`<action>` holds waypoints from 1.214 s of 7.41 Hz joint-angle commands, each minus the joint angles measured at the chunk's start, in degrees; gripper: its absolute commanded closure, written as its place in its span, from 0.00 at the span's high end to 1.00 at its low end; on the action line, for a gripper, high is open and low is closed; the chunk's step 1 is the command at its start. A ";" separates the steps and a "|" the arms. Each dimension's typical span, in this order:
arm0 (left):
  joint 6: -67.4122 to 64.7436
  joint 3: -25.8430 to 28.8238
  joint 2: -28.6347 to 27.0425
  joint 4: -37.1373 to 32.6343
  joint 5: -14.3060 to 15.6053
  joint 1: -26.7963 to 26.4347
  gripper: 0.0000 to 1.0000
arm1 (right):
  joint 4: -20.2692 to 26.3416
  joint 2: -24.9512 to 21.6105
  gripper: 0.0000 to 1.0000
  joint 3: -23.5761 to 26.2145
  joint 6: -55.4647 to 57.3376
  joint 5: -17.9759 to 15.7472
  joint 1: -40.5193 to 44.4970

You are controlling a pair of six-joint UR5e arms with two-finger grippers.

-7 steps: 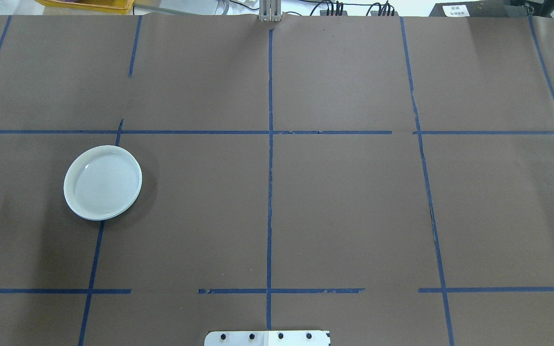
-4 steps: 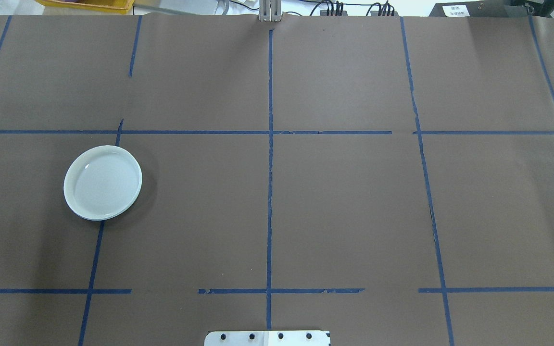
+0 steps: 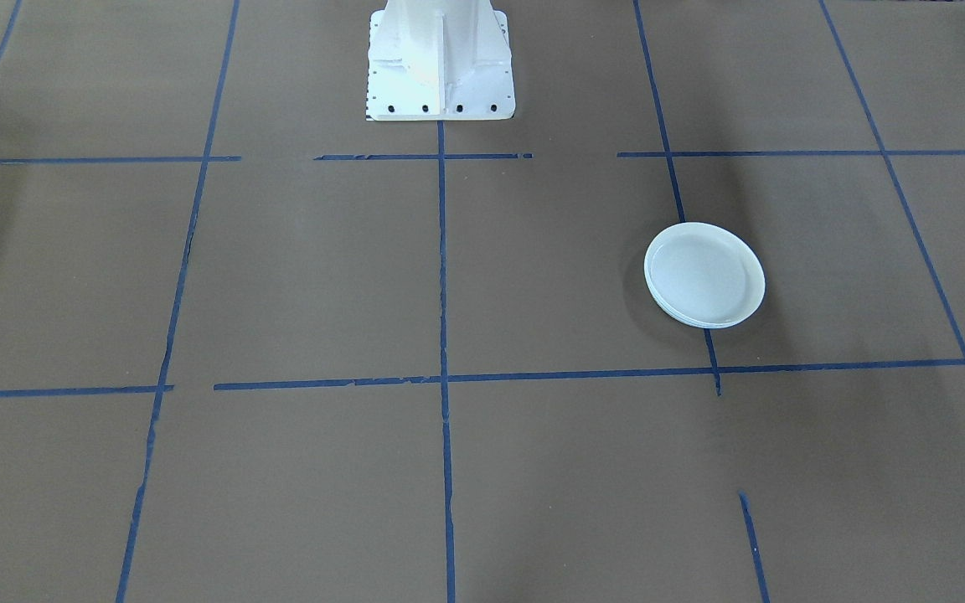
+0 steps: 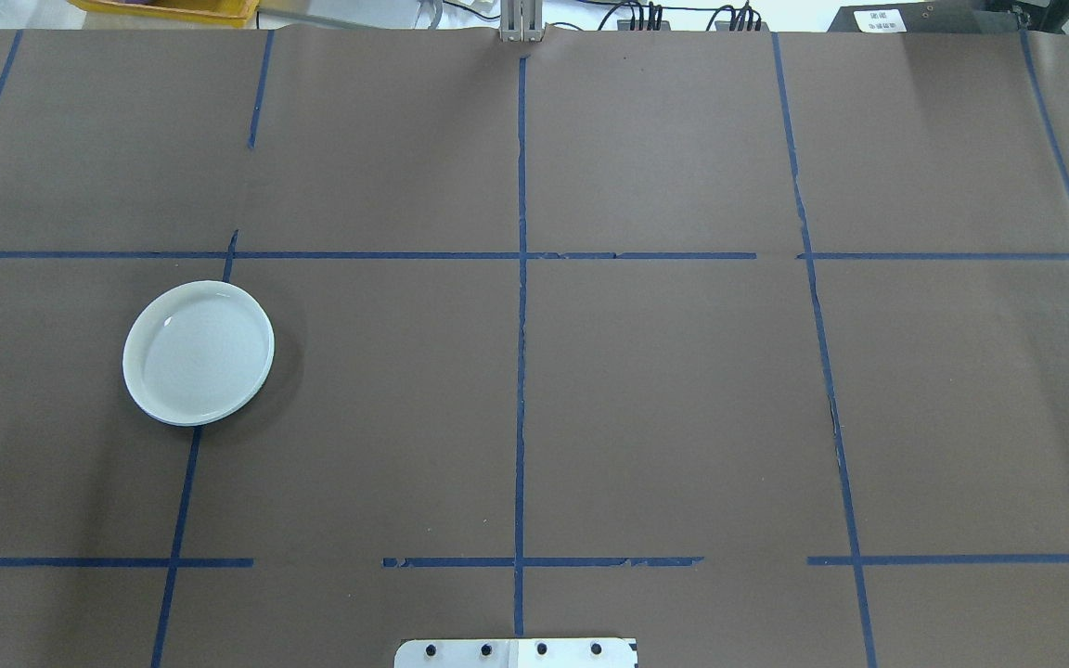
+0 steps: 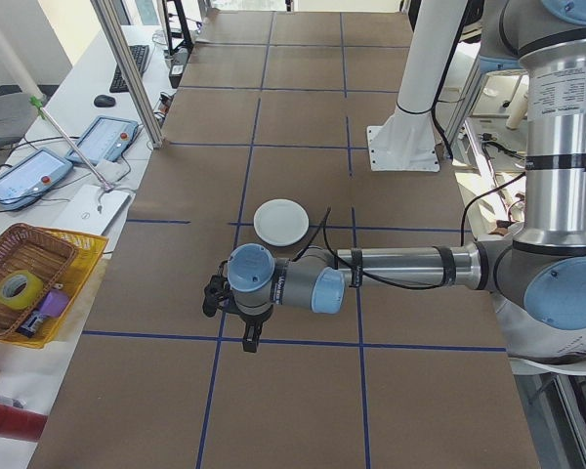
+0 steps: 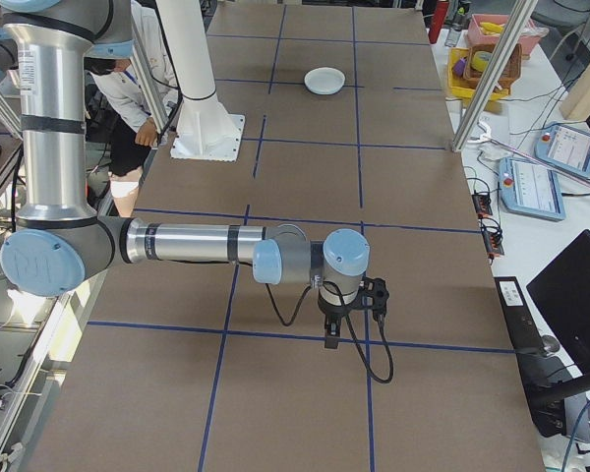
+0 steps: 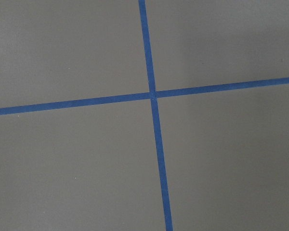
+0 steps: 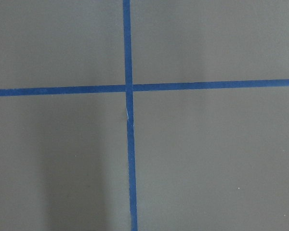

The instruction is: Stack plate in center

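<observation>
Brown table cover (image 4: 683,390), blue tape grid (image 4: 521,371); yellow tray (image 5: 63,293) holding wicker basket (image 5: 20,256).

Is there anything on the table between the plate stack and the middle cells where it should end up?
Nothing visible. The plate stack sits on the robot's left, and only bare brown paper with blue tape lines lies between.

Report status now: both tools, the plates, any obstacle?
Left tool and right tool over bare paper, state unclear. Plate stack sits left of center, on a tape line. Nothing in the way.
</observation>
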 commanded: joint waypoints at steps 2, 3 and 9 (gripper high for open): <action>4.52 -2.08 -1.43 6.62 -0.27 -4.51 1.00 | 0.00 0.00 1.00 -0.02 0.00 0.00 0.00; 4.43 -2.25 -1.36 6.53 -0.28 -5.05 1.00 | 0.00 0.00 1.00 -0.02 0.00 0.00 0.00; 4.52 -1.72 -0.57 6.18 0.16 -4.96 1.00 | 0.00 0.00 1.00 -0.02 0.00 0.00 0.00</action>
